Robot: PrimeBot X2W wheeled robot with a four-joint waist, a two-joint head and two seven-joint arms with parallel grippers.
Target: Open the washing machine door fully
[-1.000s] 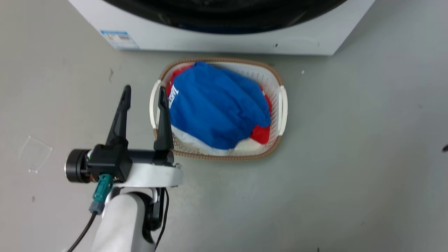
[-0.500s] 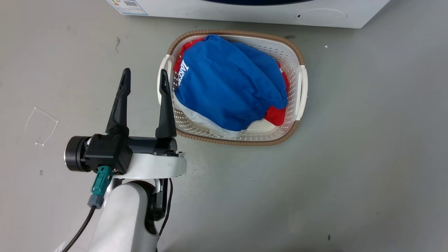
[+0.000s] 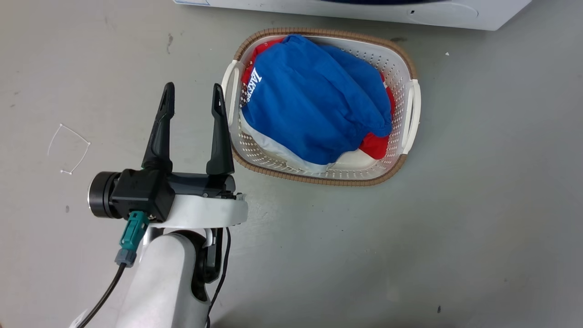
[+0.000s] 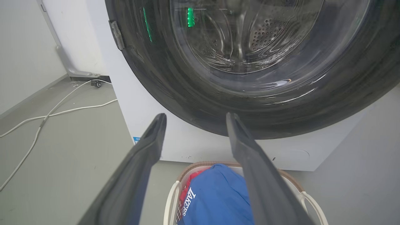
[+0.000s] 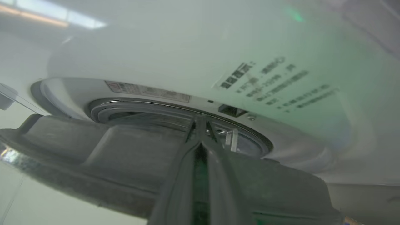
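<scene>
High above the smooth grey floor, the left hand points forward with its two long, tapering dark fingers spread wide and nothing between them, and lower down ahead is the white perforated laundry basket with its brown woven rim; a crumpled blue garment mounds in the basket over red and white cloth. From the left wrist, the washing machine door is a broad glossy black disc with a bulging clear glass bowl, set on the front of the white boxy washing machine directly behind the basket; the perforated steel drum shows through the glass; a small grey plate sits at the disc's left edge. From the right wrist, the right hand has its fingers pressed together, tips meeting, laid across the door's matte grey moulded rim, which stands a little off the machine's recessed round opening; whether they pinch anything cannot be told.
</scene>
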